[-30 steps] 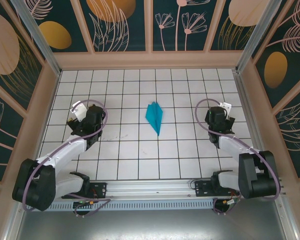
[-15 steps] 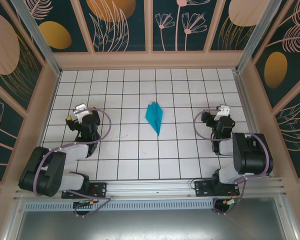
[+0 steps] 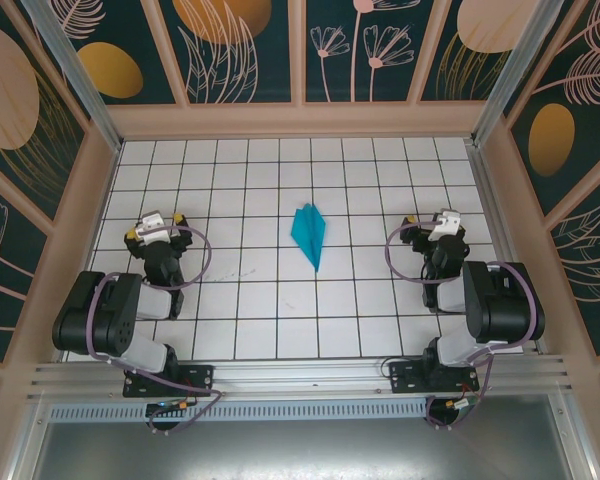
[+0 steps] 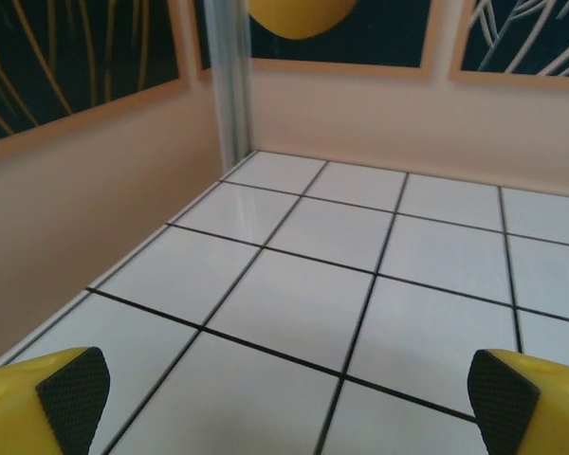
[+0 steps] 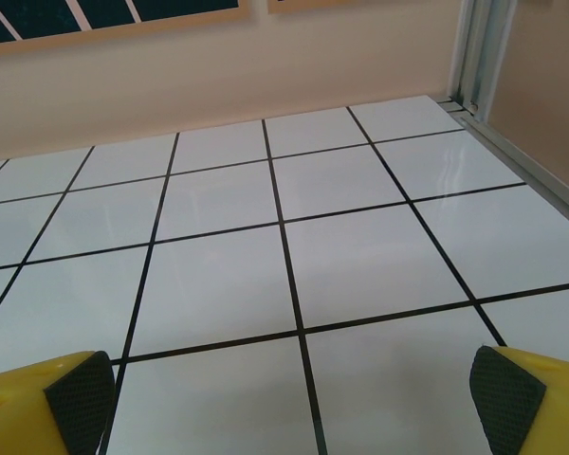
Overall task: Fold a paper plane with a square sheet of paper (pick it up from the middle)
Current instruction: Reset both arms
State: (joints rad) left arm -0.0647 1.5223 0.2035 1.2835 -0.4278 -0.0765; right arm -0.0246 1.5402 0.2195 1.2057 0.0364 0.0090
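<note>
On the left of the white tiled bench we see the left hand of the black robot arm, released, its yellow fingers spread wide over the tiles. In the left wrist view that hand shows its dark textured pads at the two lower corners.

In the middle, the slim, pointed teal-blue paper plane lies on the bench between the two hands and well apart from both, with its sharp tip toward the near edge. A crease seems to run down its middle, though from overhead we cannot be sure.

On the right, the right hand is likewise released, its fingers wide apart over the tiles.
</note>
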